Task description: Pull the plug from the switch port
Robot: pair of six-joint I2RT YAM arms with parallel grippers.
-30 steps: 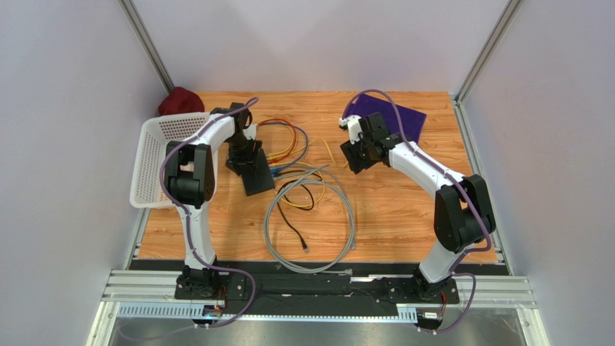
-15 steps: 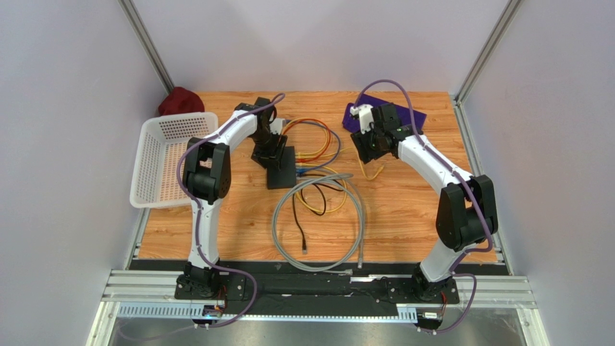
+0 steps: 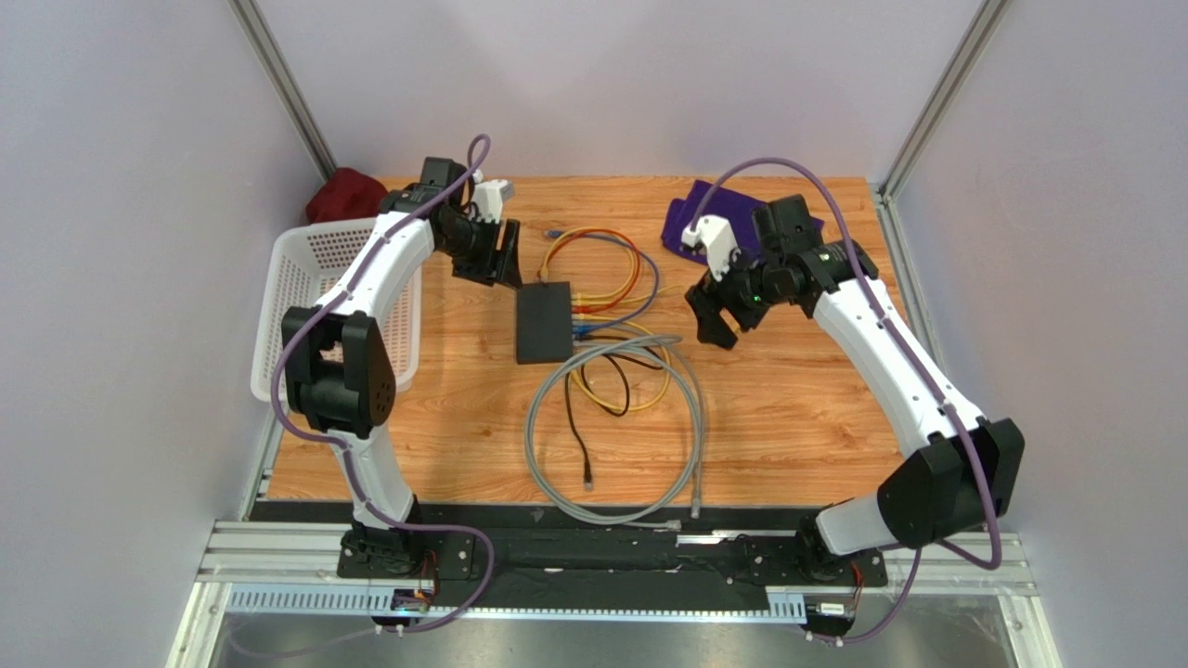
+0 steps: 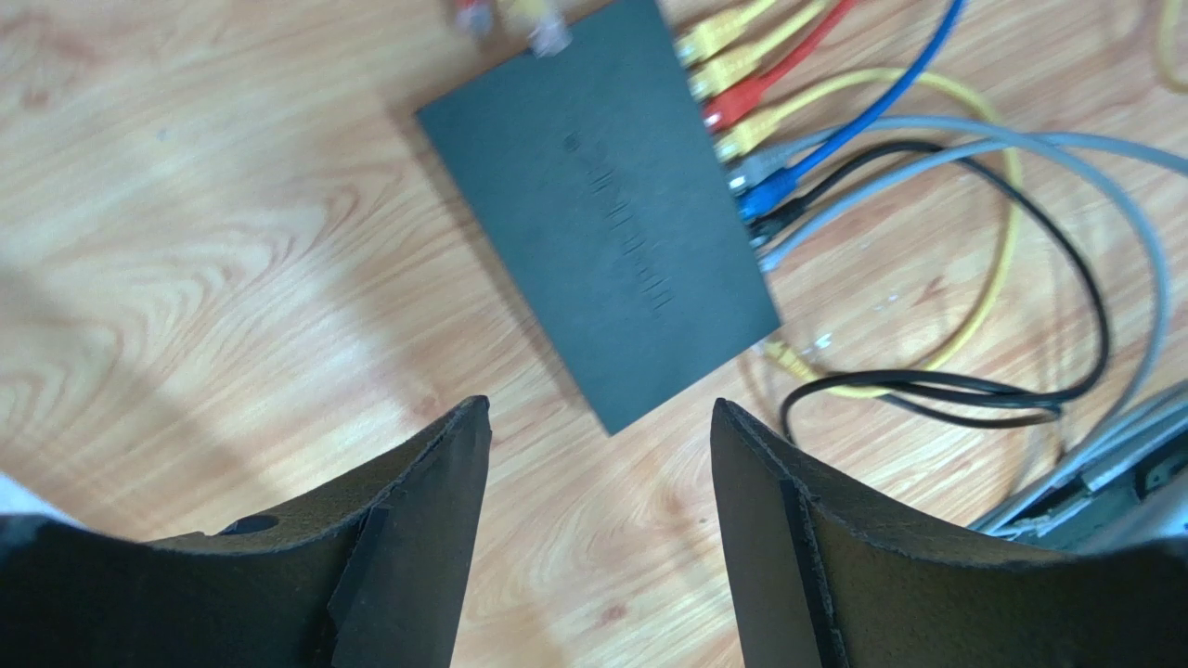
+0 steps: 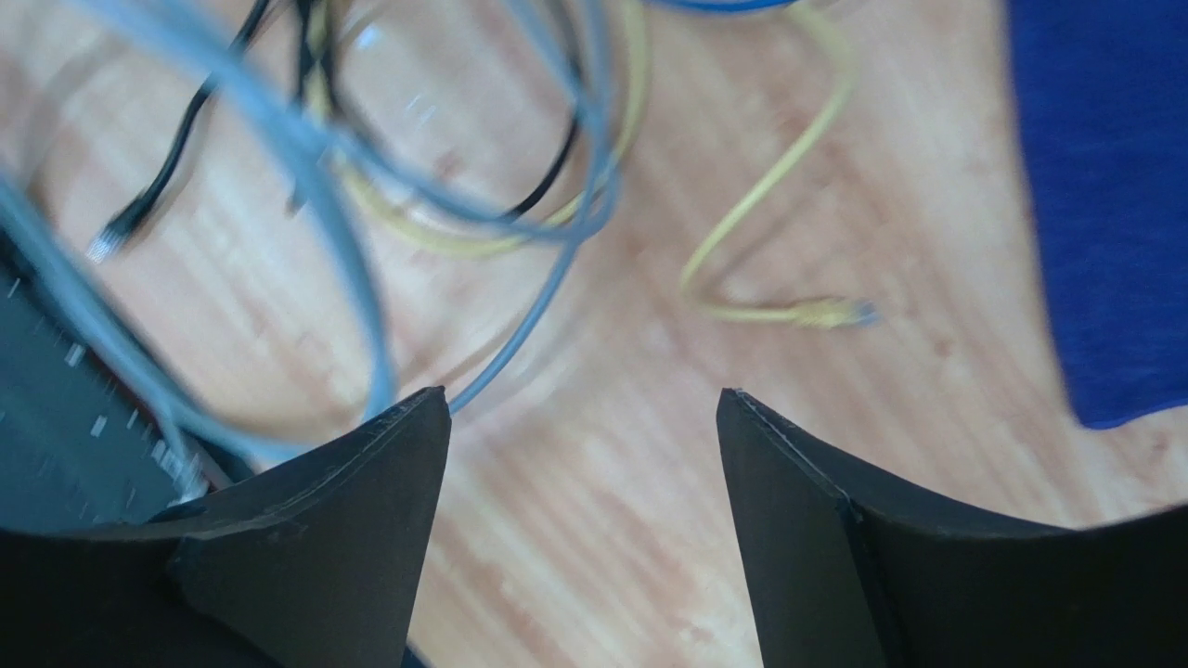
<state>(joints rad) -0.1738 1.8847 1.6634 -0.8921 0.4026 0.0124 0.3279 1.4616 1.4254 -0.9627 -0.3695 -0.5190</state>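
Switch (image 3: 544, 322) lies flat, long axis near-to-far, plugs (image 3: 580, 326) along its right.

From above and behind my bases the top camera looks down on the whole table (image 3: 795, 404), while my wrist cameras look down from close up, the left at the switch (image 4: 603, 209), the right at the cables (image 5: 809, 313), with both wrist views sharing those cables.

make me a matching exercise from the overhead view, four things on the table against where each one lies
Things:
1 switch
2 basket
3 purple cloth
4 grey cable coil

Places:
A far side, right half
B far left
C near side, in front of the switch
D centre, with cables plugged into it

Pairs: 1-D, 2-B, 3-A, 4-C
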